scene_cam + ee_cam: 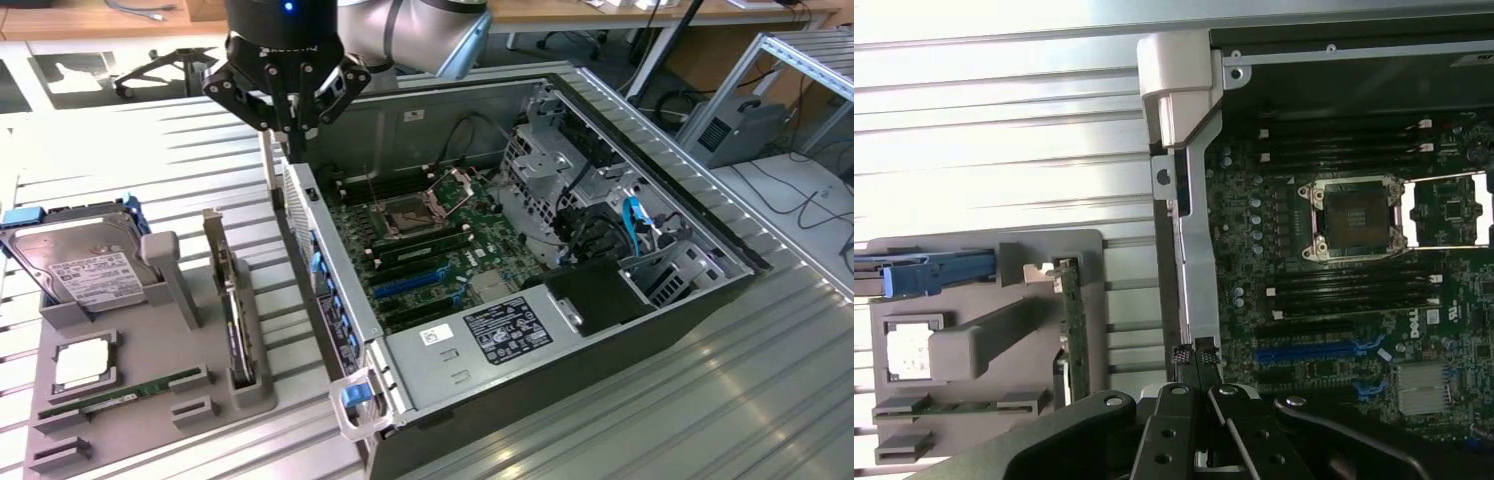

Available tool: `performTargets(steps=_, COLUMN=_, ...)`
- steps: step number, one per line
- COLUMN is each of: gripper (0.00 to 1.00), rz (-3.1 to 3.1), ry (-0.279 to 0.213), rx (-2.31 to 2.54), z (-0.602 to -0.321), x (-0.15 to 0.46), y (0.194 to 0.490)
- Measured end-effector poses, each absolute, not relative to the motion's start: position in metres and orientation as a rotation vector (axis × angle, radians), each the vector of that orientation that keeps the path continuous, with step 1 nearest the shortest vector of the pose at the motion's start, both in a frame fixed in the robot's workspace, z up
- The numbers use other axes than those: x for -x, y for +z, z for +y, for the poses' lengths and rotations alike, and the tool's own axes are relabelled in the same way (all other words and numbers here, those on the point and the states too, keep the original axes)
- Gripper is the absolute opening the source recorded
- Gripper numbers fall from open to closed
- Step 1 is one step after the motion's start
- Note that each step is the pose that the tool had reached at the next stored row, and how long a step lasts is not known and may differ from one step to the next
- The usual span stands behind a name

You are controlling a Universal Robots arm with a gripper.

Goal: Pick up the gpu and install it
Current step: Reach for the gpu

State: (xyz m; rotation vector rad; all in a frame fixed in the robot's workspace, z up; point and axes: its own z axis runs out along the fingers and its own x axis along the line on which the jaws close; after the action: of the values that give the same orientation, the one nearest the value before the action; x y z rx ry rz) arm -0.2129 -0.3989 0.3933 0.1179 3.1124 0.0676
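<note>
Your claw (291, 128) is hanging pinched shut and empty at the exterior view's upper left, over the computer case's wall (296, 220). The gpu (238, 320) is standing on edge in the grey tray (167, 345) toward the lower left, its long axis running alongside that wall.

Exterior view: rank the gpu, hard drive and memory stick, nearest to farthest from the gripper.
From the gripper:
1. gpu, on edge at the tray's side nearest the case.
2. hard drive, tray's far end, the exterior view's left.
3. memory stick, along the tray's near edge.
</note>
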Motion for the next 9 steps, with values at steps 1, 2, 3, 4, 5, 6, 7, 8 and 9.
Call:
performTargets(steps=1, gripper=0.11, rz=3.112, ry=0.068, rx=-0.118, z=-0.3990, x=0.2137, y=0.3933)
performTargets(steps=2, gripper=0.11, rz=3.112, ry=0.068, rx=-0.118, z=-0.3990, x=0.2144, y=0.3933)
performTargets(steps=3, gripper=0.11, rz=3.112, ry=0.068, rx=-0.118, z=-0.3990, x=0.2152, y=0.3933)
performTargets(steps=4, gripper=0.11, rz=3.112, ry=0.068, rx=-0.118, z=-0.3990, x=0.2158, y=0.3933)
performTargets(steps=5, gripper=0.11, rz=3.112, ry=0.068, rx=-0.118, z=-0.3989, x=0.2163, y=0.3933)
performTargets(steps=6, gripper=0.11, rz=3.112, ry=0.068, rx=-0.118, z=-0.3990, x=0.2169, y=0.3933)
performTargets(steps=7, gripper=0.11, rz=3.112, ry=0.068, rx=-0.118, z=-0.3990, x=0.2176, y=0.3933)
performTargets(steps=8, gripper=0.11, rz=3.112, ry=0.068, rx=-0.118, z=-0.3989, x=0.2182, y=0.3933)
performTargets(steps=9, gripper=0.11, rz=3.112, ry=0.068, rx=-0.118, z=-0.3989, x=0.2187, y=0.3933)
